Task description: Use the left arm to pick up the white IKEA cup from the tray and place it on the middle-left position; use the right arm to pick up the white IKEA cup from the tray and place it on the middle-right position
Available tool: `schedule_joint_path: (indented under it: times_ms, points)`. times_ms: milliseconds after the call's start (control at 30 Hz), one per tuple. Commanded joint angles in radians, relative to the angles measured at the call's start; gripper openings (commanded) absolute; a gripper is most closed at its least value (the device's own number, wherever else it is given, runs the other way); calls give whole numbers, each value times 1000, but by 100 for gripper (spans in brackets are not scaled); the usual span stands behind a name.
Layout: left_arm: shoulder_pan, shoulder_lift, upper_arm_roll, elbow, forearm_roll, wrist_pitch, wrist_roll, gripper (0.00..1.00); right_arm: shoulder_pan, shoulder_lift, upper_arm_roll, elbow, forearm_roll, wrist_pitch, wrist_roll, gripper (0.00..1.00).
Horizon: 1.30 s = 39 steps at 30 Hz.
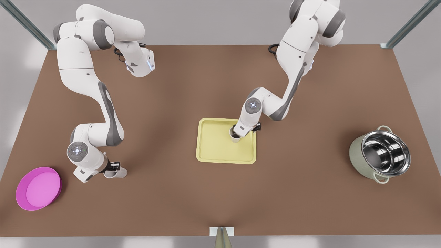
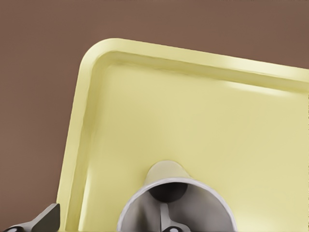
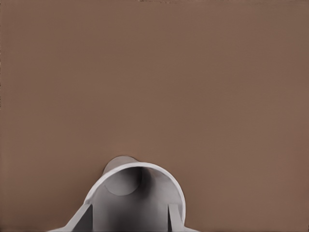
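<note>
Left tool (image 1: 241, 132): positioned over the pale yellow tray (image 1: 217, 144), at the tray's corner nearest the front view's right and far edge. It is at a white cup (image 2: 176, 205) that stands upright on the tray floor. In the left wrist view one finger (image 2: 164, 217) reaches down inside the cup's mouth and the other finger sits outside the wall, so the tool straddles the rim; whether it is pressing the wall cannot be told.

Right tool (image 1: 113, 170): low over bare brown table (image 1: 220, 86) toward the front view's left, just beside the round magenta dish (image 1: 38, 188) but apart from it. It carries a second white cup (image 3: 135, 198). The right wrist view shows the cup's open mouth with fingers on either side of the rim; contact with the wall cannot be confirmed, nor whether the cup's base touches the table.

A pale green pot (image 1: 380, 154) with a steel inside stands upright on the table at the front view's right, well apart from both arms.
</note>
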Motion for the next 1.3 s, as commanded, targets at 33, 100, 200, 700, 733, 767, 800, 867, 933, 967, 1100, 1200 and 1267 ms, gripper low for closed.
schedule_joint_path:
  times_ms: [33,100,200,700,733,767,800,867,933,967,1100,1200,1267]
  points:
    - [-1,5,1,1,5,92,-196,85,-1,-1,-1,1,6,2,-248,68]
    - [-1,-4,1,6,5,84,-196,42,-5,-4,-1,16,5,-3,-248,74]
    - [1,4,1,12,2,94,-194,31,-16,-38,1,18,25,-29,-246,76]
    - [79,-41,175,109,-9,-83,100,19,-8,-235,25,347,83,-692,-88,100]
    - [131,-44,175,109,-12,-87,207,19,-8,-233,27,347,83,-690,-88,100]
    - [169,-42,175,109,-41,-86,307,20,-8,-232,27,347,83,-690,-88,100]
    - [218,-39,175,109,-69,-84,419,20,-8,-228,25,347,81,-690,-88,100]
    - [298,-25,174,127,-71,-75,556,20,-8,-225,25,349,81,-690,-88,100]
    - [312,16,174,175,-66,-58,583,20,-10,-221,25,349,81,-692,-90,100]
    - [314,40,174,175,-57,12,583,20,-10,-221,25,349,81,-692,-91,100]
    - [349,116,175,205,-54,123,632,20,-8,-213,25,349,80,-692,-90,100]
    - [350,133,175,211,-54,149,632,20,-10,-212,25,347,81,-692,-91,100]
    - [350,131,175,211,-54,149,640,100,-10,-212,25,349,81,-692,-91,100]
